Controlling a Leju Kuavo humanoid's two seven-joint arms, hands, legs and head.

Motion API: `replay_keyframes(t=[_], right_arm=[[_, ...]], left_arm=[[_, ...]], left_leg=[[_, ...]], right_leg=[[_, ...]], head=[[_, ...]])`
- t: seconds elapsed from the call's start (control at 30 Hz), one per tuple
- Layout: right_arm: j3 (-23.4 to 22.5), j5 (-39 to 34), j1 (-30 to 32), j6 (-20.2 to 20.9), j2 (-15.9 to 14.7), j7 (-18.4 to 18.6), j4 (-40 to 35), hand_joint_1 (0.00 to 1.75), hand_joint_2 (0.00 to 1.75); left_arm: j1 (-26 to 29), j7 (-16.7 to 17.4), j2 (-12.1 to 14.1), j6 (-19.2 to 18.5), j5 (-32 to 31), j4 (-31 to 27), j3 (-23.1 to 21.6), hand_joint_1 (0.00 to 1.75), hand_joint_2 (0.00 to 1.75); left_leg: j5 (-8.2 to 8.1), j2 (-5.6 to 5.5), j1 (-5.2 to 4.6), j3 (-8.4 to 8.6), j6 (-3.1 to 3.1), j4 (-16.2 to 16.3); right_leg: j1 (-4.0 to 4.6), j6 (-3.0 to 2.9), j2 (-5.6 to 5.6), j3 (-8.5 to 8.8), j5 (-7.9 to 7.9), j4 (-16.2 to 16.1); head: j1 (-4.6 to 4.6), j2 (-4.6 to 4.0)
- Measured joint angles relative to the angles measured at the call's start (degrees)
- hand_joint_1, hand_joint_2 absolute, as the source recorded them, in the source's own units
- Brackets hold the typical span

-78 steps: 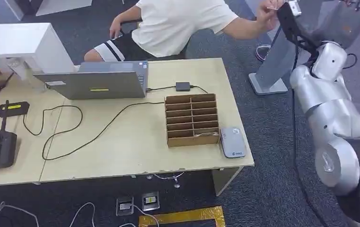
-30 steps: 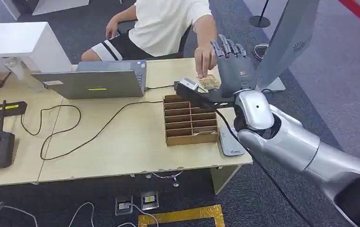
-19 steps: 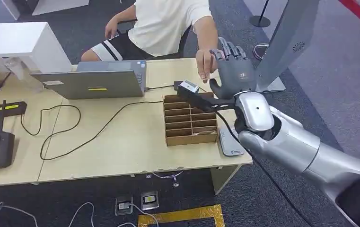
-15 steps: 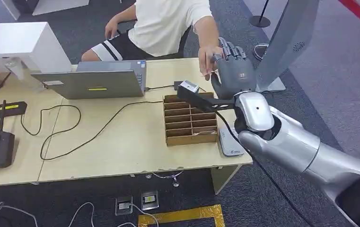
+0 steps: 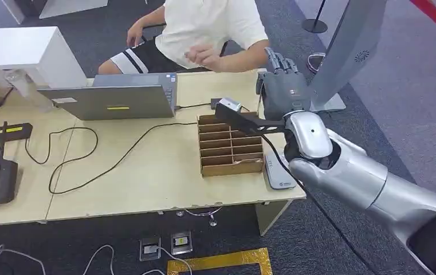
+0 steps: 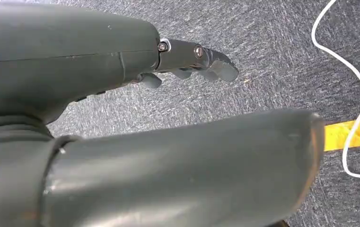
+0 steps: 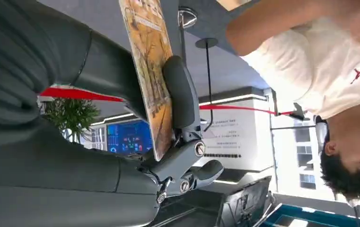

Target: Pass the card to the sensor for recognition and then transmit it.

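Right hand (image 5: pixel 281 86) pinches the thin yellow-brown printed card (image 7: pixel 150 71). Keep that pinch firm; lower it flat toward the grey sensor pad (image 5: pixel 278 171) below.

Office or lab: laptop (image 5: pixel 112 98) on desk (image 5: pixel 146 172), grey carpet (image 5: pixel 341 189), floor sockets (image 5: pixel 167 245)

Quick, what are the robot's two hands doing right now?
Left hand: holds nothing, fingers apart, hanging over the floor.
Right hand: holding the card.
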Motion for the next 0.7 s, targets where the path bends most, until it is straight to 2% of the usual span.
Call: replay_keyframes(t=[0.17, 0.37, 0.47, 0.7], right_arm=[[0.66, -4.02, 0.54, -1.4, -0.39, 0.0, 0.04, 1.75, 1.75], [-0.55, -8.61, 5.38, -8.51, -2.36, 0.0, 0.18, 1.75, 1.75], [-2.91, -9.27, 9.04, -11.07, -3.81, 0.0, 0.37, 1.75, 1.75], [-10.23, -9.33, 17.08, -13.46, -6.93, 0.0, 0.92, 1.75, 1.75]], left_arm=[[-0.08, 0.0, -0.15, 0.0, 0.0, 0.0, 0.02, 0.0, 0.0], [-0.06, 0.46, -0.42, 0.0, 0.0, 0.0, 0.02, 0.0, 0.0], [-0.05, 1.09, -0.42, 0.0, 0.0, 0.0, 0.02, 0.0, 0.0], [0.26, 1.09, -0.44, 0.0, 0.0, 0.0, 0.02, 0.0, 0.0]], left_leg=[[0.0, 0.0, 0.0, 0.01, 0.0, 0.0], [-0.01, -0.04, 0.0, 0.01, 0.0, 0.01], [-0.01, -0.04, -0.02, 0.0, 0.01, 0.01], [-0.02, -0.19, 0.0, -0.02, 0.0, 0.0]], right_leg=[[0.0, 0.0, 0.0, -0.01, 0.0, -0.01], [0.0, 0.0, -0.02, 0.0, 0.0, -0.03], [-0.01, 0.0, -0.02, 0.0, 0.0, -0.05], [0.0, 0.01, -0.12, 0.02, -0.01, -0.07]], head=[[0.02, 0.0], [0.0, 0.0], [-0.02, 0.0], [-0.02, 0.0]])
